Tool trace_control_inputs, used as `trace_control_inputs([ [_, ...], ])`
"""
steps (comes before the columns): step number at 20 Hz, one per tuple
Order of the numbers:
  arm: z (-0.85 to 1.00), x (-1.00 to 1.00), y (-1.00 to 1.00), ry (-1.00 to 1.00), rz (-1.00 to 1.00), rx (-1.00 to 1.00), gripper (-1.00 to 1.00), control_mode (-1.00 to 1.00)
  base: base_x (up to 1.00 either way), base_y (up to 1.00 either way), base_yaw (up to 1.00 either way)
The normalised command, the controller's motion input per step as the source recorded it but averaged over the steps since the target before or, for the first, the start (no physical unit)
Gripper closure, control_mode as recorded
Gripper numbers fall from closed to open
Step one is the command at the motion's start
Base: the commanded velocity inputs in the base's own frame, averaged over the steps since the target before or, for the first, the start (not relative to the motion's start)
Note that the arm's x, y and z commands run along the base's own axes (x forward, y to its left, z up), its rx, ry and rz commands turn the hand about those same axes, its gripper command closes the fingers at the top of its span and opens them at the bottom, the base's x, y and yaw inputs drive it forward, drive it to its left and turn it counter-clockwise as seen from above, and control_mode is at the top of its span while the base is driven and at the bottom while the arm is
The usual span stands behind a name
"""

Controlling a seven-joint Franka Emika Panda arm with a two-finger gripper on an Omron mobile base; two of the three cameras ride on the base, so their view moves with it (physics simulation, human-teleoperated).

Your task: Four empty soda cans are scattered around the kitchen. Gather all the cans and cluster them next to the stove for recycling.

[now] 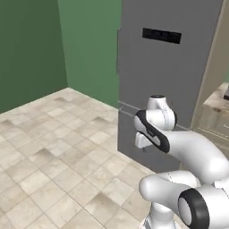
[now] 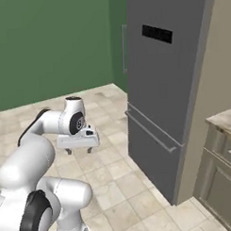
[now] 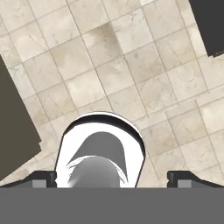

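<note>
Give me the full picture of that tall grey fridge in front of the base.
The fridge is a tall, flat-fronted grey unit with a matte, metal-like finish. A small black rectangular panel sits high on its upper door. A horizontal seam with a long bar handle splits the upper door from a lower drawer. A slim vertical handle runs along the upper door's edge. Both look closed. It stands upright on the beige tiled floor, against the green wall, beside a beige cabinet panel. Nothing touches its front.

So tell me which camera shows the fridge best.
The right base view: the grey fridge stands there nearly whole, with its dark panel, door handle and lower drawer. The left base view shows its front partly behind the arm. The hand view catches what may be a dark corner of it.
</note>
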Motion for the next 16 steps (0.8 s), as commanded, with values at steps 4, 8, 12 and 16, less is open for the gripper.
trace_control_inputs([
  [4, 0.00, 0.00, 0.00, 0.00, 0.00, 0.00, -1.00, 1.00, 0.59, 0.07, 0.38],
  [8, 0.00, 0.00, 0.00, 0.00, 0.00, 0.00, -1.00, 1.00, 0.60, 0.09, 0.36],
  [12, 0.00, 0.00, 0.00, 0.00, 0.00, 0.00, -1.00, 1.00, 0.61, 0.10, 0.34],
  [16, 0.00, 0.00, 0.00, 0.00, 0.00, 0.00, -1.00, 1.00, 0.63, 0.10, 0.32],
])
